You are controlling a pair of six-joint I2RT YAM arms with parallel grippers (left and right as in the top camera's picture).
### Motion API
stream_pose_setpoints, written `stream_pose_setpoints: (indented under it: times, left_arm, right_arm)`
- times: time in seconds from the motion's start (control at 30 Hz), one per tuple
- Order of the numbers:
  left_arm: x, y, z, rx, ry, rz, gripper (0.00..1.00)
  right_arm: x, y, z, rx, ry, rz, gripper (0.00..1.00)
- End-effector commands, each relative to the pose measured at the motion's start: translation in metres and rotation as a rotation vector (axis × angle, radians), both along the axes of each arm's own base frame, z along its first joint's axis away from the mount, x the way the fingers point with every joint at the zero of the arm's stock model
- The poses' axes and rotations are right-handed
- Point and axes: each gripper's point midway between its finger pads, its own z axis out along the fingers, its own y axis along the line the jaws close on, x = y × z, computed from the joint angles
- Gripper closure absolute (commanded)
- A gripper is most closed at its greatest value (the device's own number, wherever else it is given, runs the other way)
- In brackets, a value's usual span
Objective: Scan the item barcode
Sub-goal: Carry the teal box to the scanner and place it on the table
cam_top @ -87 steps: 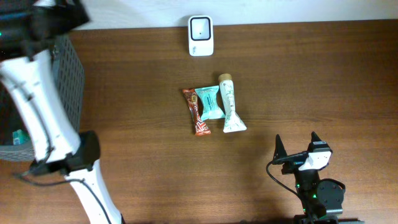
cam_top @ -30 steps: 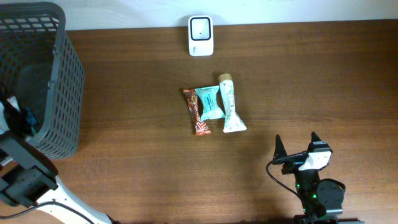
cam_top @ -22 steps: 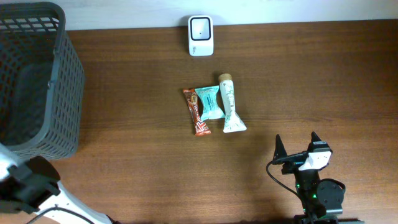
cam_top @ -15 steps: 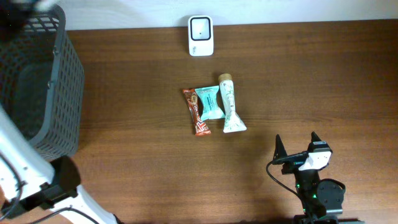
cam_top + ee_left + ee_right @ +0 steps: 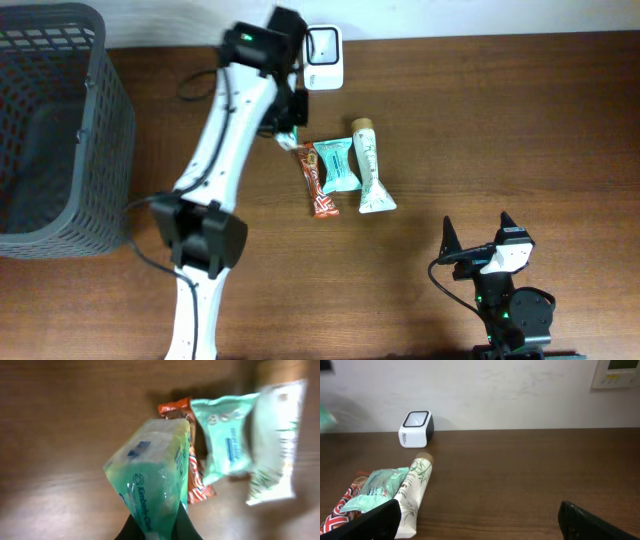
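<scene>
beside the scanner (image 5: pixel 322 57), left gripper (image 5: pixel 156 529) pinches a green packet (image 5: pixel 155 470) over the red bar (image 5: pixel 318 185); right gripper (image 5: pixel 476 224) gapes.

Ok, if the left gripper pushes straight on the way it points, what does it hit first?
Probably the red snack bar just beyond the tissue pack it holds; depth is unclear.
</scene>
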Motion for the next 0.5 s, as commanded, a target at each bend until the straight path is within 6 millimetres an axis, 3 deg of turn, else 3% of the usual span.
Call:
stream_pose_setpoints:
  times: [0.0, 0.17, 0.2, 0.23, 0.27, 0.37, 0.43, 0.47]
  left_arm:
    - [-0.001, 0.013, -0.051, 0.105, 0.090, -0.007, 0.98]
    - [-0.005, 0.012, -0.099, 0.125, 0.172, -0.007, 0.82]
    - [-0.005, 0.012, -0.102, 0.127, 0.176, -0.007, 0.69]
    - [-0.005, 0.012, -0.103, 0.126, 0.174, -0.007, 0.31]
    - [-0.003, 0.011, -0.100, 0.122, 0.165, -0.012, 0.21]
    - [0.007, 0.011, -0.074, 0.105, 0.113, -0.006, 0.18]
    - [0.021, 0.019, -0.026, 0.067, 0.017, 0.022, 0.18]
    - [0.028, 0.025, -0.004, 0.047, -0.036, 0.041, 0.13]
  right_arm:
    - [0.000, -0.002, -0.003, 0.003, 0.002, -0.009, 0.01]
    - [0.000, -0.002, -0.003, 0.003, 0.002, -0.009, 0.01]
    - [0.000, -0.002, -0.003, 0.003, 0.002, -0.009, 0.01]
    - [0.000, -0.002, -0.003, 0.003, 0.002, -0.009, 0.01]
    - [0.000, -0.002, -0.003, 0.003, 0.002, -0.009, 0.01]
    - [0.000, -0.002, -0.003, 0.003, 0.002, -0.009, 0.01]
    - [0.000, -0.002, -0.003, 0.003, 0.002, -0.009, 0.01]
    - [0.000, -0.002, -0.003, 0.003, 0.002, -0.009, 0.01]
